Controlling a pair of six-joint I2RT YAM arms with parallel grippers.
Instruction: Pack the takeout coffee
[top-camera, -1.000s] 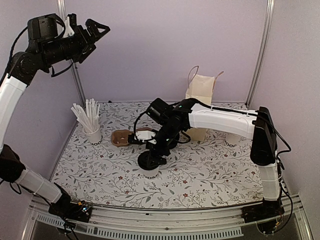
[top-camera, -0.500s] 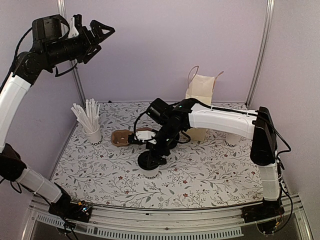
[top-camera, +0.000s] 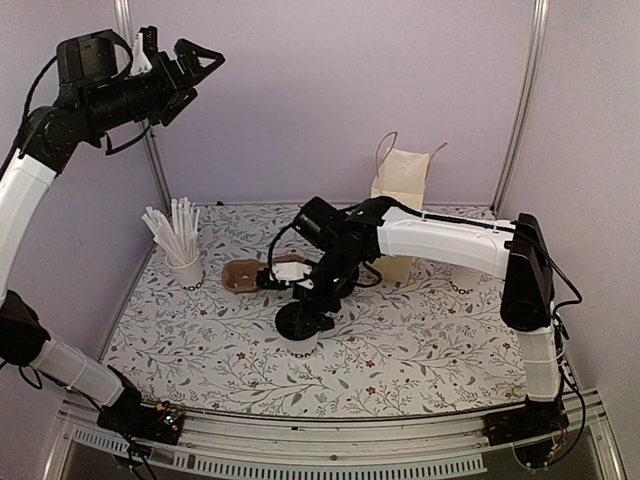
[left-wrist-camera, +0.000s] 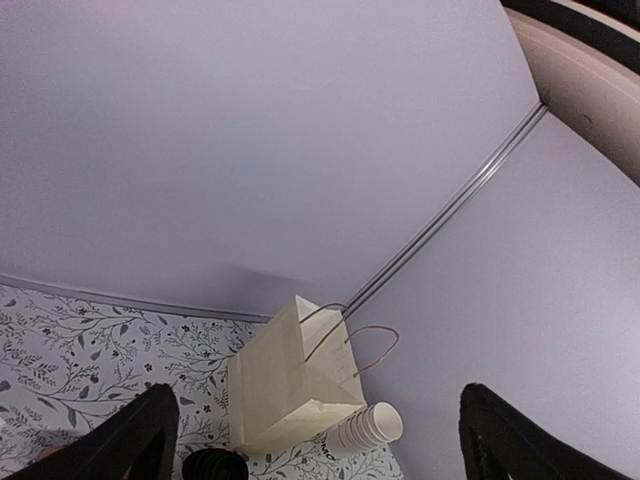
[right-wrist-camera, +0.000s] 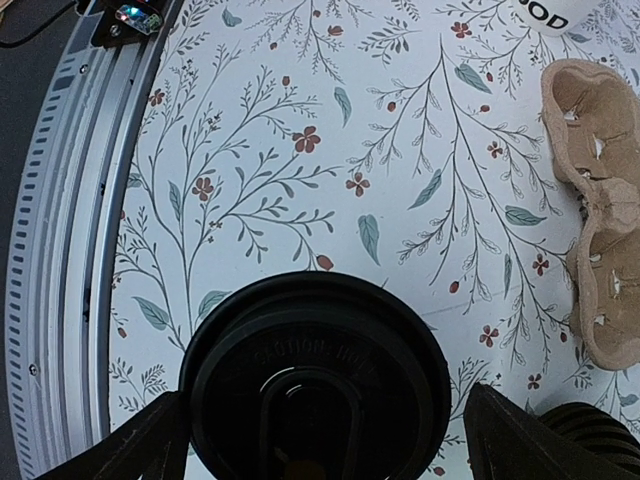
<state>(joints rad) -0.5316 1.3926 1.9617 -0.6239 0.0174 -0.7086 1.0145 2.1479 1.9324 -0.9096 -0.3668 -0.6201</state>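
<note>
Left end effector eased back leftward, spread; right end effector spread astride round-lidded takeout coffee.

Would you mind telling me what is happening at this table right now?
The right gripper is open and poised over the black lid of the takeout coffee, with a finger on each side, not closed on it. The cup stands upright mid-table, near a brown cup carrier. The left gripper hangs open and empty, high up on the left. The paper bag stands at the back of the table.
</note>
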